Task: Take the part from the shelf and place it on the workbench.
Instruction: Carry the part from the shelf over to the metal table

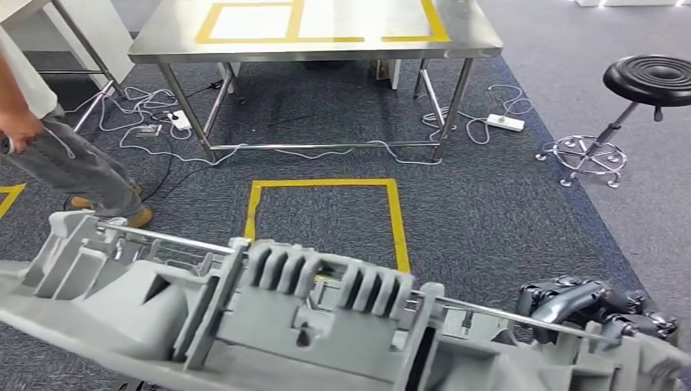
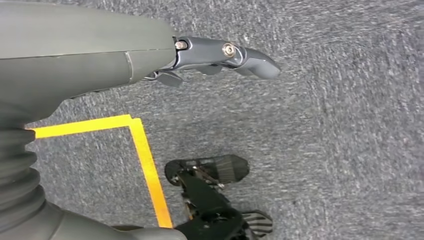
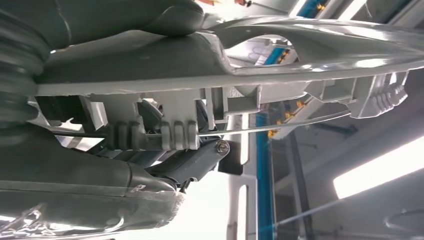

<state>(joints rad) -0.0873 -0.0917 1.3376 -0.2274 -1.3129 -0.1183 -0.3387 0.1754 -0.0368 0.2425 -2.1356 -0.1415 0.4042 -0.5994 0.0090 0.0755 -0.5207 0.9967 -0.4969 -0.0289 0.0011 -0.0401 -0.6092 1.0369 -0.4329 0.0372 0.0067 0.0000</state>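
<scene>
Grey carpet with yellow tape squares (image 1: pixel 324 216) is lying before the steel bench (image 1: pixel 326 32). I am seeing the right hand (image 1: pixel 599 308) gripping the long grey part (image 1: pixel 310 318) low across the head view, ends cut off. Left hand (image 2: pixel 220 57) is hanging over carpet, fingers extended, holding nothing.

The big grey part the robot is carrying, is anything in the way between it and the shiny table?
Nothing visible blocks it. The grey part, held by the right hand, faces open carpet with a yellow tape square leading to the workbench. A person stands off to the left and a stool to the right.
</scene>
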